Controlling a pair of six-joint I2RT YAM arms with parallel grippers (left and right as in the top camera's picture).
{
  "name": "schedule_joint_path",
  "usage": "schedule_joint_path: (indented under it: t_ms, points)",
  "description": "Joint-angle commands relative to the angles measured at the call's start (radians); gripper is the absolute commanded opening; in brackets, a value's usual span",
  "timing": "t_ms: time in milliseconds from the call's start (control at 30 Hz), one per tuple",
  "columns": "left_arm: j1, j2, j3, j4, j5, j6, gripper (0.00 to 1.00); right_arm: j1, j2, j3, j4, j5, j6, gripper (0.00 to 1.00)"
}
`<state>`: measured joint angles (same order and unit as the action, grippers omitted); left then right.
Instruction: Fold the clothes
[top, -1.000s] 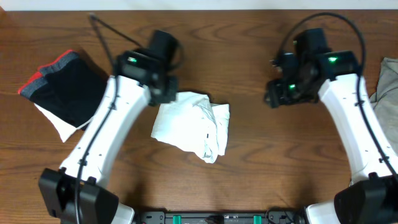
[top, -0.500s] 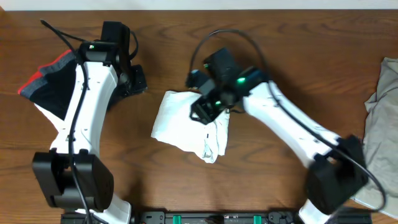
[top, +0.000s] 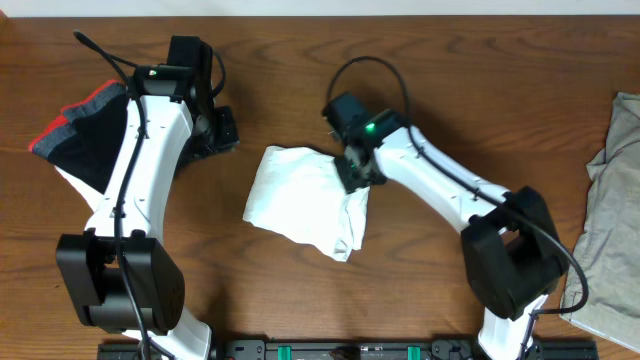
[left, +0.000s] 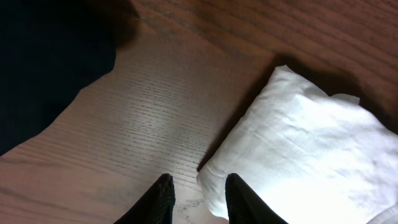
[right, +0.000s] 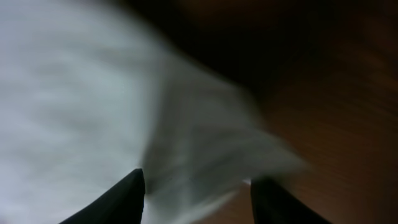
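Right hand (top: 355, 172) was brought over the T-shirt (top: 295, 200) edge, jaws part shut, grasp judged uncertain; left hand (left: 198, 186) was found narrow, empty.

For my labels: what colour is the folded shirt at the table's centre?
The shirt is white; the overhead view shows it best.

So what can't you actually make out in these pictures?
Right wrist view: heavy blur; whether the right pincer grips the white T-shirt is unclear.
Overhead: the right arm covers that pincer's jaws.
Overhead: the grey garment is cut off by the right edge.
Overhead: the left arm hides part of the dark garment.
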<state>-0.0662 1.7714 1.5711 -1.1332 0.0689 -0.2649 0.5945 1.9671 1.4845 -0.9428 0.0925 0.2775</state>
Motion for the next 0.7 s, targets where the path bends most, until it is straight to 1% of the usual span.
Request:
schedule_joint_path:
  t_ms: [0, 133, 267, 333, 367, 433, 500, 600, 667]
  points:
    - [0.004, 0.01, 0.001, -0.006, -0.001, 0.006, 0.3, -0.046, -0.002, -0.003, -0.016, 0.158, 0.09, 0.54]
    - [0.002, 0.01, 0.001, -0.004, 0.0, 0.011, 0.3, -0.06, -0.002, -0.003, -0.035, 0.117, 0.034, 0.53]
    - [-0.012, 0.01, 0.001, 0.015, 0.04, 0.099, 0.3, -0.06, -0.03, -0.002, -0.068, 0.11, 0.032, 0.53]
    - [-0.026, 0.01, 0.001, 0.033, 0.077, 0.167, 0.3, -0.06, -0.063, -0.002, -0.086, 0.073, 0.031, 0.53]
    - [-0.036, 0.01, 0.001, 0.044, 0.081, 0.203, 0.31, -0.06, -0.082, -0.002, -0.095, 0.045, 0.03, 0.53]
    - [-0.054, 0.011, 0.001, 0.068, 0.081, 0.282, 0.39, -0.06, -0.121, -0.002, -0.117, -0.051, 0.01, 0.53]
    - [-0.071, 0.016, 0.001, 0.102, 0.081, 0.354, 0.42, -0.058, -0.153, -0.002, -0.139, -0.189, -0.014, 0.54]
    - [-0.089, 0.032, 0.001, 0.153, 0.082, 0.415, 0.43, -0.052, -0.164, -0.002, -0.182, -0.335, -0.032, 0.54]
    - [-0.098, 0.048, 0.001, 0.183, 0.089, 0.436, 0.43, -0.039, -0.162, -0.008, -0.2, -0.364, -0.032, 0.52]
